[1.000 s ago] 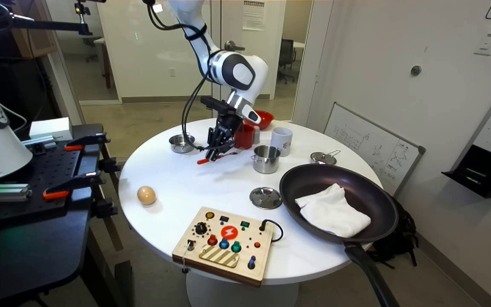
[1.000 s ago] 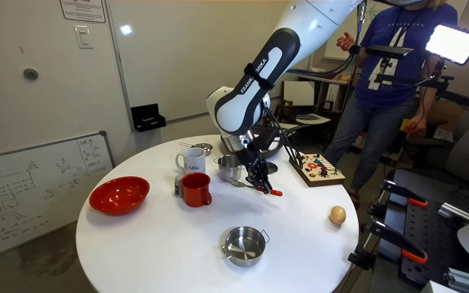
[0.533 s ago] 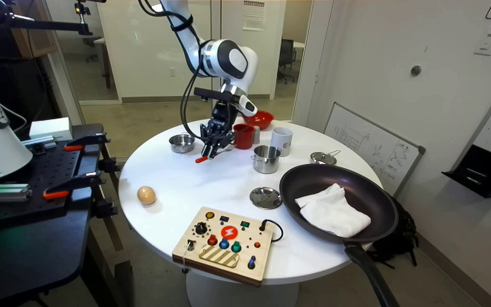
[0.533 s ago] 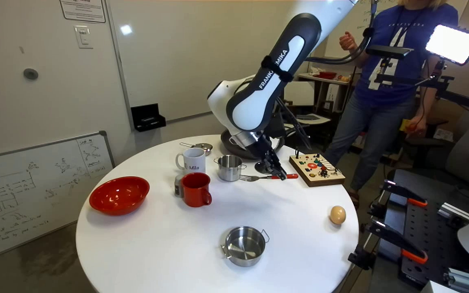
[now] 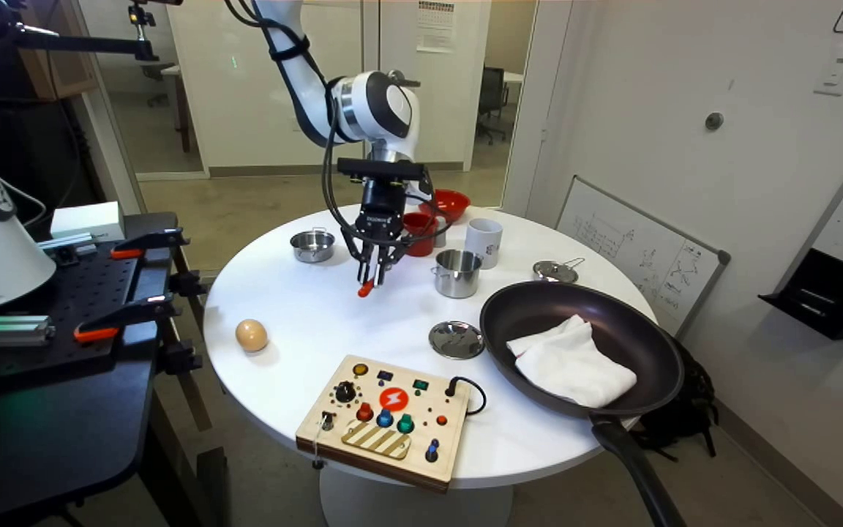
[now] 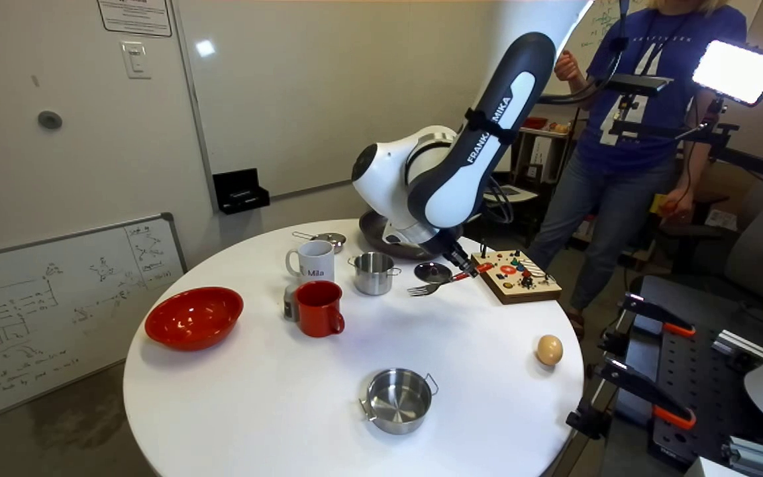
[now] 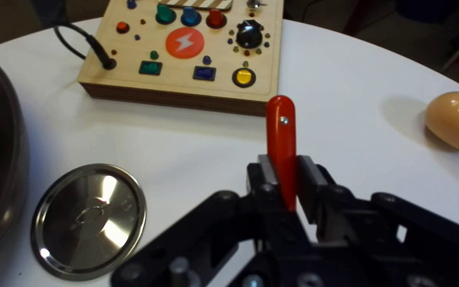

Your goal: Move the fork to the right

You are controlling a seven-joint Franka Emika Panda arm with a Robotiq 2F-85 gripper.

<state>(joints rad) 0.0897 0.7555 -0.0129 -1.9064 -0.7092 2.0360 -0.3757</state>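
My gripper (image 7: 287,171) is shut on the red handle of the fork (image 7: 281,131). The handle's rounded end points away from the jaws, toward the wooden box in the wrist view. The metal head is hidden there. In an exterior view the fork (image 6: 440,284) shows its silvery tines at left, near the steel pot, and its handle slanting up to the gripper (image 6: 471,268). The fork appears held over the table; how high I cannot tell. In an exterior view only the red handle end (image 5: 365,290) shows below the fingertips of the gripper (image 5: 371,277).
A wooden switch box (image 7: 181,89), a steel lid (image 7: 90,221), an egg (image 7: 458,121) and a black pan (image 5: 502,344) surround the gripper. A steel pot (image 6: 373,273), red mug (image 6: 319,309), white mug (image 6: 315,260), red bowl (image 6: 194,319) and low steel pan (image 6: 399,401) also stand on the table.
The gripper has carried the held fork toward the wooden box side and turned it. The handle now points more toward the box; the tines have moved away from the red mug.
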